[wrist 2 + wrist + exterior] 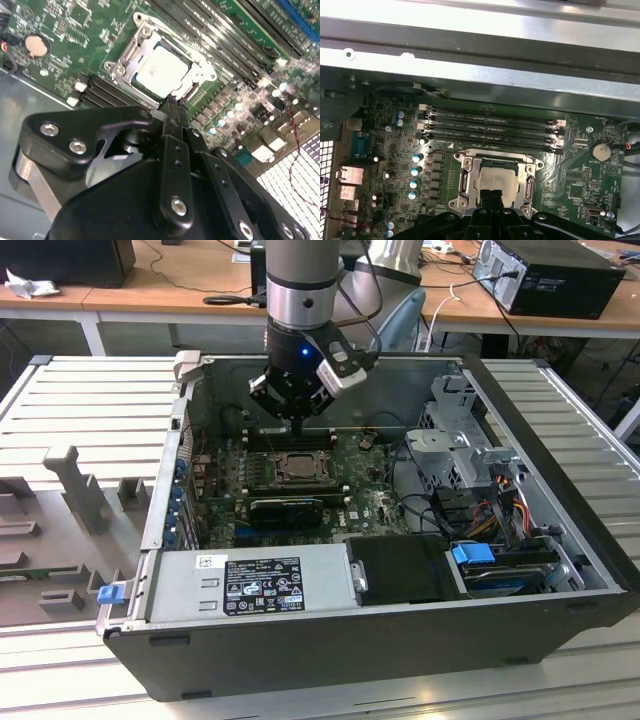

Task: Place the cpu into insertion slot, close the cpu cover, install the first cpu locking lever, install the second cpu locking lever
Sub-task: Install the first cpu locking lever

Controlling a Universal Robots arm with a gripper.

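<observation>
The pale square cpu (162, 70) lies flat in the insertion slot (275, 468) on the green board. The silvery cpu cover (200, 65) lies folded down around it as a frame; in the first wrist view the cover (463, 180) borders the cpu (495, 175) on both sides. My gripper (170, 102) hangs just over the socket's edge, fingers pressed together with nothing between them. In the first wrist view the gripper (495, 194) overlaps one edge of the cpu. A thin wire lever (485, 152) runs along the socket beside the memory slots. In the exterior view the gripper (298, 425) sits above the socket.
Several long memory slots (490, 127) lie between the socket and the case wall (470, 30). A long black card (285, 510) sits on the socket's near side. The power supply (250, 585) and a drive cage (460, 440) with cables crowd the case.
</observation>
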